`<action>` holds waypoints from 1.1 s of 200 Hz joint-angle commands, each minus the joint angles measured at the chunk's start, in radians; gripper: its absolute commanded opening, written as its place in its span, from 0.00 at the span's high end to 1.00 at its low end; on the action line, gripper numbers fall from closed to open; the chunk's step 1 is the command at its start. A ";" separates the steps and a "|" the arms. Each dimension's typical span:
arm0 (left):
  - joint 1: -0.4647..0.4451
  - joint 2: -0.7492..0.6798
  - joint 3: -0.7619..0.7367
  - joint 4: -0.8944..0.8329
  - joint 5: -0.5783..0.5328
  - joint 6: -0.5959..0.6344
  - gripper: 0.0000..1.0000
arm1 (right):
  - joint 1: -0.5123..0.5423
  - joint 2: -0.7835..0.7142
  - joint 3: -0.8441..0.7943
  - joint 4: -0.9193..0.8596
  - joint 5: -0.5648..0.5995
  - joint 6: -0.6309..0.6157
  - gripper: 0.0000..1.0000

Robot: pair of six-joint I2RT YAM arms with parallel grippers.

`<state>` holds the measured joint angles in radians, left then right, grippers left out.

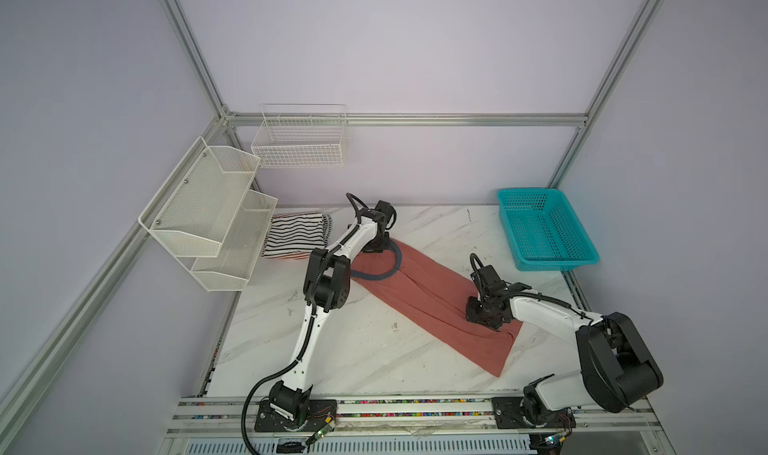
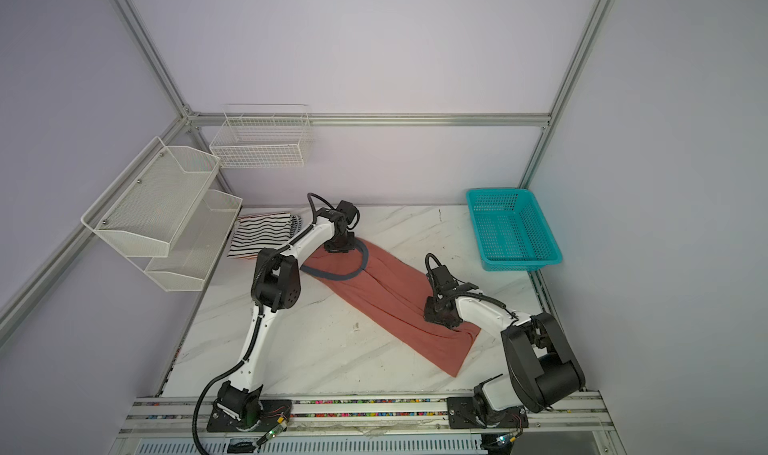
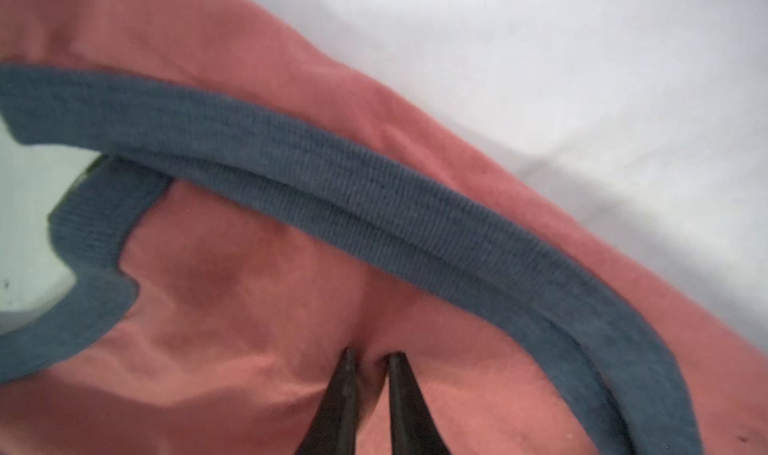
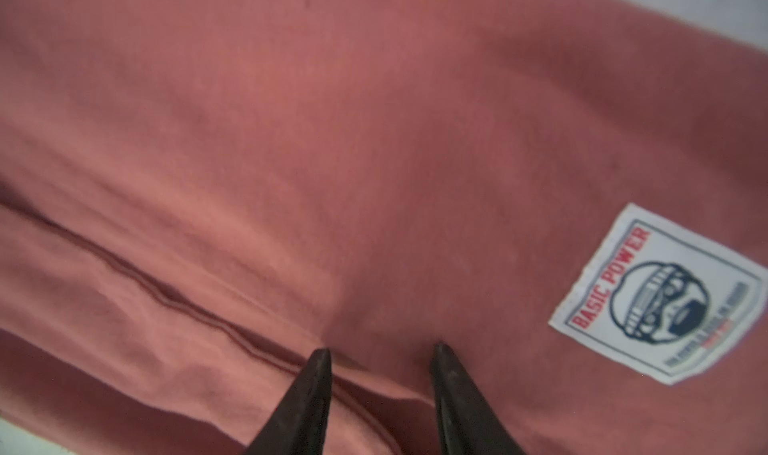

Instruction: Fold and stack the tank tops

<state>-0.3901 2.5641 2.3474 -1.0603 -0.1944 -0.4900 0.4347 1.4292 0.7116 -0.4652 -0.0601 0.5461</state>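
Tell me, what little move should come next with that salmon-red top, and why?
Probably the right pincer should close. Its jaws stand open, tips on the salmon-red cloth tank top with grey-blue trim near the hem, while the left pincer pinches a ridge of cloth by the neckline. Then both ends could lift.

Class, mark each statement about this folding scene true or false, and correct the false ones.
1. The salmon tank top lies on the marble table. True.
2. The turquoise basket holds a folded top. False: the striped tops lie folded on the table beside the white mesh shelf.
3. The left jaws pinch salmon cloth near the grey-blue trim. True.
4. The right jaws are shut on the white label. False: they stand open on the cloth, apart from the label.
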 commanded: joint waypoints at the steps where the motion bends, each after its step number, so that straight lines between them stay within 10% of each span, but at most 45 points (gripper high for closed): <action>1: -0.006 0.118 0.107 -0.048 0.094 0.036 0.83 | 0.055 -0.012 -0.047 -0.070 -0.038 0.094 0.56; 100: -0.049 0.181 0.208 0.221 0.313 0.084 0.84 | 0.407 -0.079 -0.111 0.011 -0.120 0.458 0.55; 220: -0.052 0.197 0.222 0.451 0.464 0.044 0.82 | 0.647 0.231 0.104 0.141 -0.115 0.521 0.50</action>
<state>-0.4351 2.7712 2.5546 -0.5877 0.2657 -0.4435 1.0710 1.6035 0.8238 -0.2173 -0.2077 1.0435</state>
